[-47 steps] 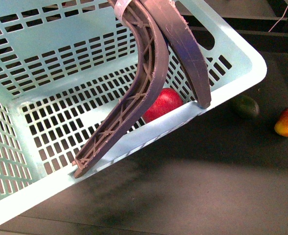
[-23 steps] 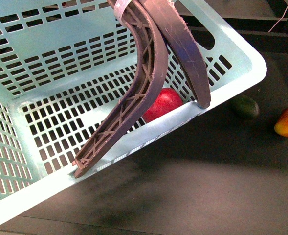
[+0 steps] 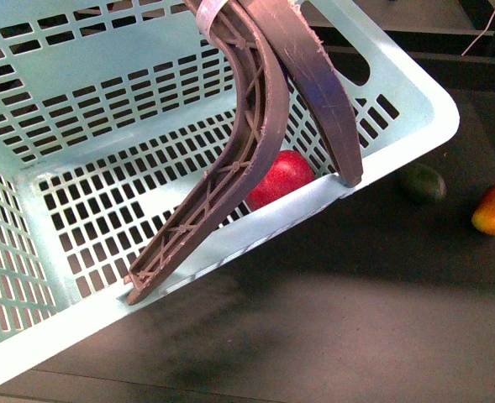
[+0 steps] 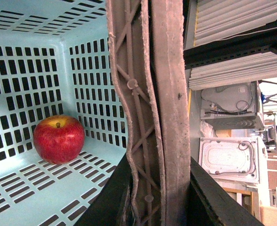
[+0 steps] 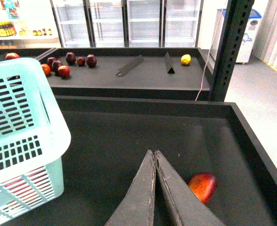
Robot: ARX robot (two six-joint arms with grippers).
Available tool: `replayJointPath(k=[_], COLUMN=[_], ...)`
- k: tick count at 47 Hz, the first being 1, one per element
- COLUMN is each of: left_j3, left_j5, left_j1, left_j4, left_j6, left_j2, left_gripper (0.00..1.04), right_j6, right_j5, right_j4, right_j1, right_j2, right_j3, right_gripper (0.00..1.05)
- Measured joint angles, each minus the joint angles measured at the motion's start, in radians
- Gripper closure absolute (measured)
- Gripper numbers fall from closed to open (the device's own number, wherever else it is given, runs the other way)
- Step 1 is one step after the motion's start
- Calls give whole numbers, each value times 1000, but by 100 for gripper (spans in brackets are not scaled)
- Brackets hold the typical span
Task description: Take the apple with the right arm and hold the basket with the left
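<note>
- A dark matte tabletop (image 3: 356,327) fills the near ground in the front view, with soft light pooled across it.
- Brightly lit glass-door fridges (image 5: 129,21) line the far wall.
- A second black display table (image 5: 143,80) stands before them, carrying dark red fruits (image 5: 72,59), a yellow fruit (image 5: 185,59) and a long black wedge (image 5: 129,66).
- A perforated black post (image 5: 227,52) rises beside the pale grey floor (image 5: 260,94).
- In the left wrist view, white boxy appliances (image 4: 227,101) sit below pale slatted panels (image 4: 232,19).

My front view is sharp. The basket (image 3: 436,109) looks bright and drops a soft gray shadow on the dark table (image 3: 381,336) at the lower middle of the frame. My left wrist view shows the handles (image 4: 152,117) close and fuzzy, the apple (image 4: 58,139) with tiny shiny spots. My right wrist view has fridges (image 5: 143,21) glowing white.
</note>
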Motion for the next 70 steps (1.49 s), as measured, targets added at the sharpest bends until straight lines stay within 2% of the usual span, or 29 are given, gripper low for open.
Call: replayJointPath(k=[4, 8, 10, 21, 25, 30, 32, 34, 38, 40, 46, 61, 70], left_j3=[0, 0, 0, 0, 0, 0, 0, 64, 137, 154, 174, 248, 290], left_j5=[0, 0, 0, 0, 0, 0, -5, -101, -168, -186, -232, -235, -348], left_j1=[0, 0, 0, 0, 0, 0, 0, -14, -24, -23, 3, 142, 230], left_j4=[0, 0, 0, 0, 0, 0, -2, -167, -343, -379, -385, -278, -195], left_j6=[-2, -1, -2, -2, -1, -2, -1, 61, 119, 131, 106, -105, -290], left_j2=[0, 0, 0, 0, 0, 0, 0, 13, 32, 37, 54, 150, 239], left_gripper=[84, 84, 84, 84, 84, 84, 84, 84, 84, 84, 84, 84, 84], right_j6=[-1, 0, 0, 0, 0, 0, 0, 0, 0, 0, 0, 0, 0], right_j5=[0, 0, 0, 0, 0, 0, 0, 1, -2, -2, 0, 0, 0], right_j4=[0, 0, 0, 0, 0, 0, 0, 0, 0, 0, 0, 0, 0], right_j1=[0, 0, 0, 0, 0, 0, 0, 0, 0, 0, 0, 0, 0], right_j2=[0, 0, 0, 0, 0, 0, 0, 0, 0, 0, -1, -1, -1], right_j3=[0, 0, 0, 0, 0, 0, 0, 0, 0, 0, 0, 0, 0], right_gripper=[102, 90, 81, 50, 36, 12, 7, 9, 9, 9, 9, 9, 9])
